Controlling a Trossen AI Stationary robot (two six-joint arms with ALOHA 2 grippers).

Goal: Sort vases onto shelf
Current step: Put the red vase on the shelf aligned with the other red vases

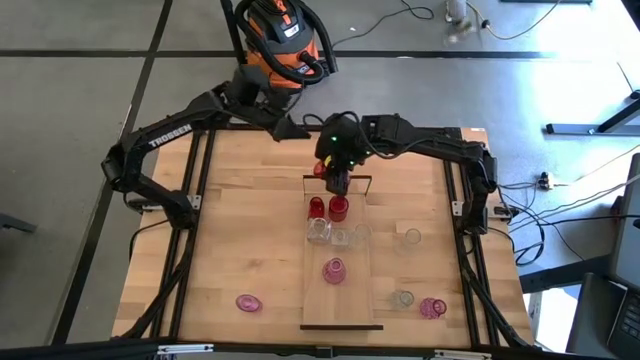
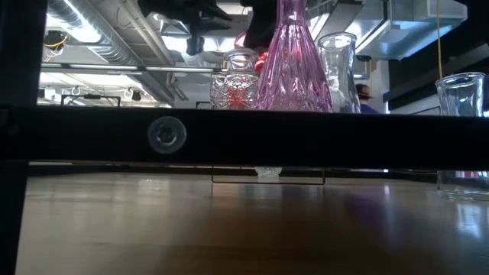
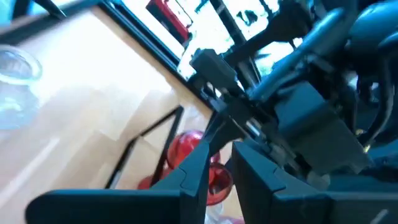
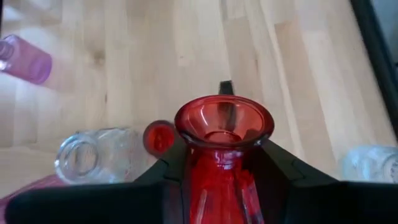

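Observation:
My right gripper (image 1: 336, 176) hangs over the far end of the shelf (image 1: 365, 290), shut on a red vase (image 4: 222, 127). Two more red vases (image 1: 328, 208) stand on the shelf behind three clear ones (image 1: 340, 236), with a pink vase (image 1: 334, 270) nearer the front. Off the shelf, a pink vase (image 1: 248, 302) lies on the table's near left, and two clear vases (image 1: 411, 237) (image 1: 402, 298) and another pink vase (image 1: 432, 307) are on the right. My left gripper (image 1: 292, 128) is moving at the table's far edge, slightly open and touching nothing. My right gripper pinches the red vase between its two fingers (image 4: 273, 171), on the narrow neck (image 4: 219, 167) just under the flared mouth. The fingers come from above, pointing down. The vase stands upright in the hold with its mouth up; its own body hides its base.
The shelf's black end frame (image 2: 244, 136) crosses the low view in front of the standing vases. The table (image 1: 240, 220) shows bare wood left of the shelf. An orange and black vacuum cleaner (image 1: 285, 40) sits on the floor beyond the far edge.

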